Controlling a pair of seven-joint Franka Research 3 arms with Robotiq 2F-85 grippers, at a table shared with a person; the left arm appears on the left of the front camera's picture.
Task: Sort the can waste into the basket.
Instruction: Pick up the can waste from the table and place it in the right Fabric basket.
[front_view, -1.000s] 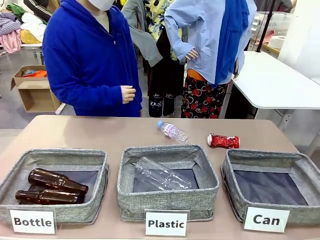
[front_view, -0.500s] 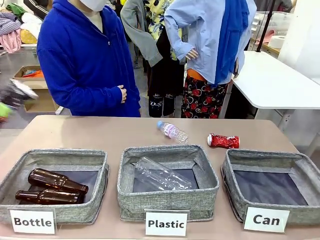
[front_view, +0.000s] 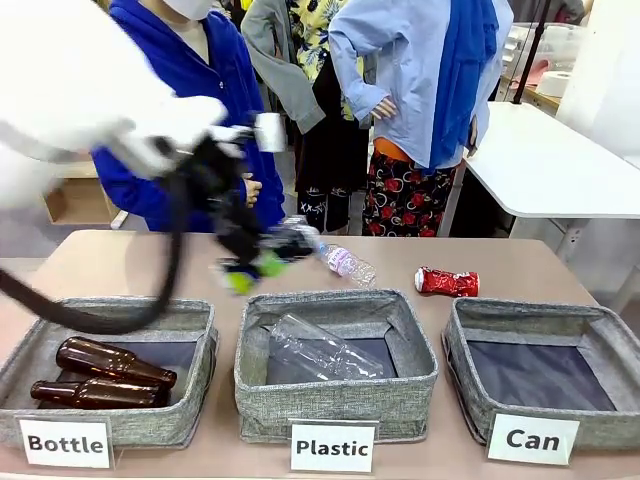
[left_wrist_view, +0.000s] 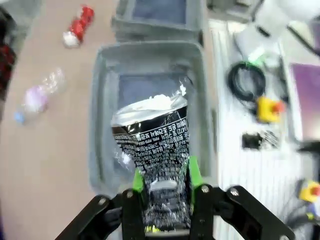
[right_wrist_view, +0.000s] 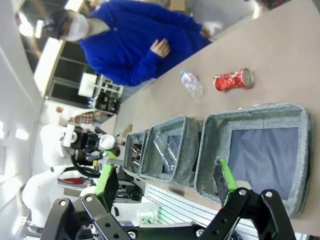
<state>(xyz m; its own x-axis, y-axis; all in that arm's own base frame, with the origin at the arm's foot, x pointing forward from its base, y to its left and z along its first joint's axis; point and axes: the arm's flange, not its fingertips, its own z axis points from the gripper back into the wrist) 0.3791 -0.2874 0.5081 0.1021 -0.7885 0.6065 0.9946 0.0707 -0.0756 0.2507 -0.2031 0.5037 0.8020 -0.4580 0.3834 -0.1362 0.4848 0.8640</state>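
Observation:
My left gripper (front_view: 262, 262) hangs blurred above the table behind the middle bin, shut on the slim dark can (front_view: 290, 240). In the left wrist view the green pads (left_wrist_view: 138, 181) pinch that can (left_wrist_view: 157, 140), black with white print and a silver top, above the middle bin. The crushed red can (front_view: 447, 282) lies on the table behind the grey "Can" basket (front_view: 545, 318), whose dark inside holds nothing. Both the red can (right_wrist_view: 232, 80) and the basket (right_wrist_view: 255, 111) lie far beyond my right gripper (right_wrist_view: 165, 182), which is open and holds nothing.
The "Plastic" bin (front_view: 335, 395) holds a clear bottle, and the "Bottle" bin (front_view: 100, 430) holds two brown bottles. A small plastic bottle (front_view: 345, 262) lies on the table near the held can. A person in a blue hoodie (front_view: 200, 110) stands at the far side.
My left arm has swung in fast from the left edge, carrying the dark can to above the table behind the middle bin. The red can and bins have not moved.

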